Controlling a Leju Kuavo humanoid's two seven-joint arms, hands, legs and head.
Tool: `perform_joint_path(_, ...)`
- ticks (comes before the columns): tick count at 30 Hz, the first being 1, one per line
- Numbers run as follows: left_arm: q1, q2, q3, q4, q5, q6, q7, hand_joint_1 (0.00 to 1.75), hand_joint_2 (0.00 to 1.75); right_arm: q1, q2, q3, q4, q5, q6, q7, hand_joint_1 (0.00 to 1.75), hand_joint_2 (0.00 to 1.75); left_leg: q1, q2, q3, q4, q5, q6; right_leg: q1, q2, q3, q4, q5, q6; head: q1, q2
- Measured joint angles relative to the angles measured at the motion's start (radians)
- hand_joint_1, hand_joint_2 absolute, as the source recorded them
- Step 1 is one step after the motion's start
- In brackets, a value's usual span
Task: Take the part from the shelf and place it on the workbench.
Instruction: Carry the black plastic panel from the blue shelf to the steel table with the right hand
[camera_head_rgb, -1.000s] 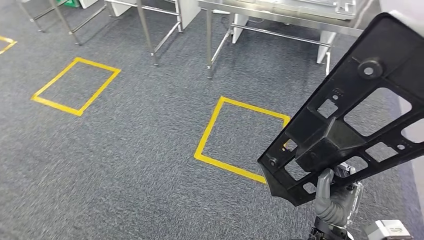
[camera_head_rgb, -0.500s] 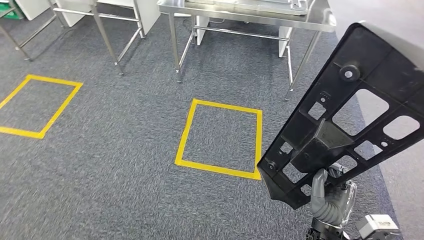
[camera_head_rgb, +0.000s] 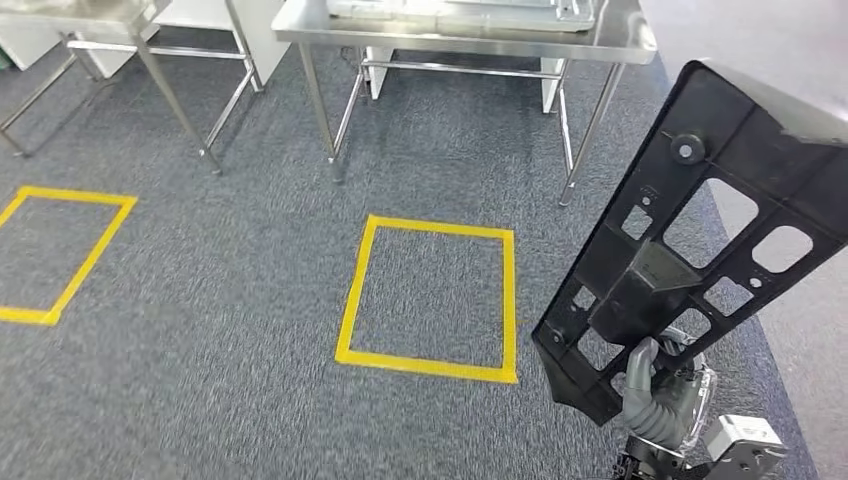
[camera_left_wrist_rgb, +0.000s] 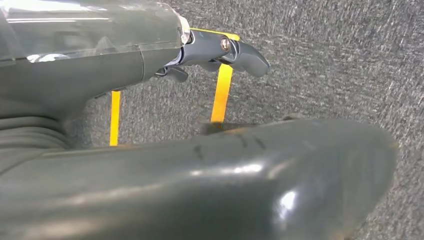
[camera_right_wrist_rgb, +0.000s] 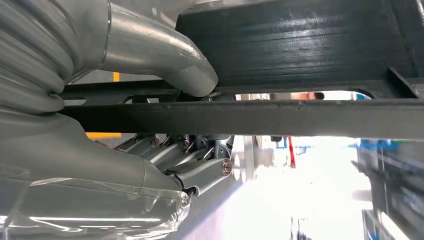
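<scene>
The part (camera_head_rgb: 645, 285) is a large black plastic frame with several cut-outs, held upright and tilted at the right of the head view. My right hand (camera_head_rgb: 660, 405) grips its lower edge from below. In the right wrist view the thumb lies over the part's (camera_right_wrist_rgb: 300, 45) black rib, with the right hand's (camera_right_wrist_rgb: 100, 165) other fingers curled under it. The steel workbench (camera_head_rgb: 630, 45) stands ahead at the top, across grey carpet. In the left wrist view my left hand (camera_left_wrist_rgb: 150, 165) hangs over the carpet with its fingers (camera_left_wrist_rgb: 235, 50) stretched out, holding nothing.
A yellow taped square (camera_head_rgb: 425, 365) marks the carpet in front of the workbench, and another (camera_head_rgb: 90, 255) lies to the left. A second steel table (camera_head_rgb: 80, 15) stands at the back left. The workbench's legs (camera_head_rgb: 590, 130) reach down to the carpet.
The whole view has shifted: the workbench and the taped square have swung toward the middle as the camera turned. The part stays in my right hand, held the same way.
</scene>
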Motion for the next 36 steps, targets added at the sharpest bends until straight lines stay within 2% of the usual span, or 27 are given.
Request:
perform_joint_path(2,0.009,0.002,0.0,0.001,0.002,-0.001,0.003,0.0,0.0,-0.003,-0.01,0.003,0.005,0.007,-0.019,-0.001,1.75,1.75,-0.003,-0.003,-0.01,-0.091,0.119,0.008,-0.002,0.012,0.049,-0.005,-0.039,0.005,0.0,0.0)
perform_joint_path(3,0.012,0.004,0.0,0.002,0.002,-0.001,0.004,0.0,0.0,-0.005,-0.013,0.004,0.008,0.011,-0.025,-0.002,1.75,1.75,-0.007,-0.006,-0.01,-0.112,0.152,0.013,-0.003,0.016,0.065,-0.008,-0.053,0.009,0.0,0.0)
perform_joint_path(4,0.014,0.006,0.0,0.004,0.003,-0.001,0.005,0.0,0.0,-0.008,-0.017,0.004,0.01,0.015,-0.03,-0.001,1.75,1.75,-0.012,-0.008,-0.007,-0.119,0.159,0.018,-0.004,0.019,0.076,-0.014,-0.061,0.014,0.001,0.0)
perform_joint_path(6,0.01,0.008,0.0,0.005,0.003,-0.001,0.005,0.0,0.0,-0.014,-0.025,0.006,0.014,0.023,-0.039,0.003,1.75,1.75,-0.021,-0.009,0.024,-0.145,0.126,0.028,-0.005,0.022,0.096,-0.03,-0.065,0.029,0.0,0.0)
perform_joint_path(8,0.003,0.007,0.0,0.004,0.005,-0.002,0.005,0.0,0.0,-0.022,-0.036,0.008,0.015,0.031,-0.047,0.008,1.75,1.75,-0.018,-0.012,0.085,-0.213,0.077,0.039,-0.005,0.02,0.094,0.005,-0.03,0.043,0.001,0.0)
perform_joint_path(10,0.0,0.006,0.0,0.003,0.007,-0.004,0.003,0.0,0.0,-0.035,-0.048,0.009,0.015,0.037,-0.054,0.011,1.75,1.75,-0.007,-0.015,0.147,-0.27,0.051,0.047,-0.004,0.008,0.019,0.129,0.027,0.053,0.002,0.0)
perform_joint_path(11,0.001,0.006,0.0,0.002,0.009,-0.005,0.002,0.0,0.0,-0.041,-0.054,0.009,0.015,0.041,-0.057,0.012,1.75,1.75,-0.004,-0.015,0.176,-0.291,0.042,0.049,-0.006,0.001,-0.037,0.193,0.034,0.057,0.002,0.0)
perform_joint_path(12,0.002,0.006,0.0,0.002,0.01,-0.006,0.002,0.0,0.0,-0.046,-0.057,0.01,0.015,0.045,-0.061,0.013,1.75,1.75,-0.001,-0.016,0.206,-0.307,0.032,0.05,-0.007,-0.003,-0.09,0.239,0.019,0.062,0.002,0.0)
perform_joint_path(13,0.004,0.006,0.0,0.002,0.011,-0.007,0.002,0.0,0.0,-0.049,-0.061,0.01,0.015,0.049,-0.065,0.014,1.75,1.75,0.0,-0.017,0.237,-0.322,0.021,0.049,-0.009,-0.004,-0.137,0.263,-0.014,0.068,0.002,0.0)
perform_joint_path(15,0.008,0.005,0.0,0.002,0.013,-0.01,0.001,0.0,0.0,-0.053,-0.067,0.01,0.016,0.057,-0.074,0.019,1.75,1.75,0.006,-0.021,0.307,-0.354,-0.006,0.044,-0.014,-0.007,-0.203,0.255,-0.089,0.077,0.002,0.0)
perform_joint_path(16,0.009,0.005,0.0,0.002,0.013,-0.011,0.001,0.0,0.0,-0.055,-0.069,0.01,0.017,0.061,-0.079,0.022,1.75,1.75,0.011,-0.022,0.346,-0.371,-0.021,0.04,-0.016,-0.009,-0.223,0.225,-0.103,0.08,0.002,0.0)
perform_joint_path(17,0.009,0.005,0.0,0.002,0.013,-0.012,0.001,0.0,0.0,-0.056,-0.07,0.01,0.018,0.065,-0.084,0.025,1.75,1.75,0.015,-0.022,0.386,-0.386,-0.038,0.036,-0.018,-0.014,-0.235,0.175,-0.075,0.083,0.002,0.0)
perform_joint_path(20,0.004,0.005,0.0,0.002,0.013,-0.015,0.001,0.0,0.0,-0.058,-0.073,0.01,0.019,0.077,-0.099,0.034,1.75,1.75,0.022,-0.02,0.475,-0.411,-0.102,0.019,-0.019,-0.048,-0.24,0.03,0.171,0.084,0.003,0.0)
perform_joint_path(21,-0.003,0.004,0.0,-0.001,0.013,-0.016,0.001,0.0,0.0,-0.059,-0.074,0.01,0.014,0.082,-0.103,0.037,1.75,1.75,0.02,-0.018,0.501,-0.414,-0.117,0.01,-0.016,-0.055,-0.238,0.022,0.213,0.077,0.002,0.0)
perform_joint_path(22,-0.015,0.003,0.0,-0.004,0.012,-0.018,0.001,0.0,0.0,-0.063,-0.075,0.01,0.005,0.087,-0.106,0.04,1.75,1.75,0.018,-0.017,0.514,-0.402,-0.117,0.002,-0.014,-0.054,-0.234,0.032,0.214,0.068,0.002,0.0)
perform_joint_path(24,-0.045,0.003,0.0,-0.012,0.012,-0.021,0.001,0.0,0.0,-0.078,-0.075,0.01,-0.019,0.099,-0.114,0.047,1.75,1.75,0.016,-0.014,0.484,-0.302,-0.072,-0.011,-0.016,-0.039,-0.219,0.043,0.175,0.044,0.001,0.0)
perform_joint_path(25,-0.056,0.004,0.0,-0.013,0.012,-0.023,0.001,0.0,0.0,-0.085,-0.075,0.01,-0.026,0.108,-0.119,0.05,1.75,1.75,0.017,-0.014,0.433,-0.216,-0.052,-0.014,-0.016,-0.034,-0.208,0.043,0.161,0.033,0.001,0.0)
perform_joint_path(26,-0.059,0.005,0.0,-0.013,0.013,-0.025,0.002,0.0,0.0,-0.088,-0.076,0.01,-0.029,0.119,-0.125,0.055,1.75,1.75,0.018,-0.014,0.375,-0.126,-0.052,-0.015,-0.016,-0.03,-0.195,0.042,0.149,0.023,0.001,0.0)
perform_joint_path(27,-0.056,0.005,0.0,-0.013,0.013,-0.026,0.003,0.0,0.0,-0.087,-0.076,0.01,-0.029,0.129,-0.13,0.059,1.75,1.75,0.017,-0.014,0.316,-0.05,-0.077,-0.015,-0.014,-0.024,-0.182,0.042,0.135,0.016,0.001,0.0)
perform_joint_path(29,-0.035,0.004,0.0,-0.013,0.014,-0.028,0.006,0.0,0.0,-0.081,-0.077,0.01,-0.029,0.145,-0.136,0.07,1.75,1.75,0.012,-0.014,0.211,0.023,-0.185,-0.009,-0.011,-0.011,-0.148,0.041,0.106,0.012,0.001,0.0)
perform_joint_path(30,-0.023,0.004,0.0,-0.013,0.015,-0.028,0.007,0.0,0.0,-0.08,-0.077,0.009,-0.028,0.152,-0.139,0.074,1.75,1.75,0.009,-0.014,0.168,0.023,-0.24,-0.003,-0.01,-0.004,-0.129,0.041,0.09,0.014,0.001,0.0)
perform_joint_path(31,-0.013,0.004,0.0,-0.013,0.017,-0.028,0.008,0.0,0.0,-0.081,-0.077,0.009,-0.028,0.16,-0.142,0.077,1.75,1.75,0.007,-0.014,0.13,0.005,-0.272,0.004,-0.009,0.0,-0.107,0.041,0.073,0.016,0.001,0.0)
perform_joint_path(32,-0.005,0.004,0.0,-0.013,0.019,-0.028,0.008,0.0,0.0,-0.082,-0.077,0.008,-0.029,0.17,-0.146,0.08,1.75,1.75,0.004,-0.014,0.096,-0.028,-0.265,0.011,-0.008,0.002,-0.085,0.041,0.054,0.017,0.001,0.0)
perform_joint_path(33,0.001,0.004,0.0,-0.012,0.02,-0.028,0.009,0.0,0.0,-0.085,-0.077,0.006,-0.029,0.18,-0.151,0.082,1.75,1.75,0.0,-0.013,0.069,-0.07,-0.202,0.018,-0.008,0.001,-0.064,0.04,0.035,0.019,0.001,0.0)
perform_joint_path(34,0.007,0.006,0.0,-0.011,0.022,-0.028,0.01,0.0,0.0,-0.09,-0.077,0.004,-0.028,0.191,-0.155,0.086,1.75,1.75,-0.005,-0.011,0.048,-0.113,-0.101,0.024,-0.006,0.002,-0.044,0.041,0.016,0.022,0.001,0.0)
perform_joint_path(35,0.01,0.007,0.0,-0.009,0.022,-0.028,0.013,0.0,0.0,-0.097,-0.078,-0.001,-0.028,0.202,-0.157,0.092,1.75,1.75,-0.01,-0.01,0.039,-0.144,-0.016,0.029,-0.005,0.004,-0.027,0.041,-0.002,0.028,0.001,0.0)
perform_joint_path(36,0.011,0.007,0.0,-0.008,0.023,-0.027,0.015,0.0,0.0,-0.108,-0.079,-0.007,-0.031,0.212,-0.159,0.099,1.75,1.75,-0.015,-0.01,0.039,-0.164,0.046,0.034,-0.004,0.005,-0.011,0.041,-0.016,0.034,0.001,0.0)
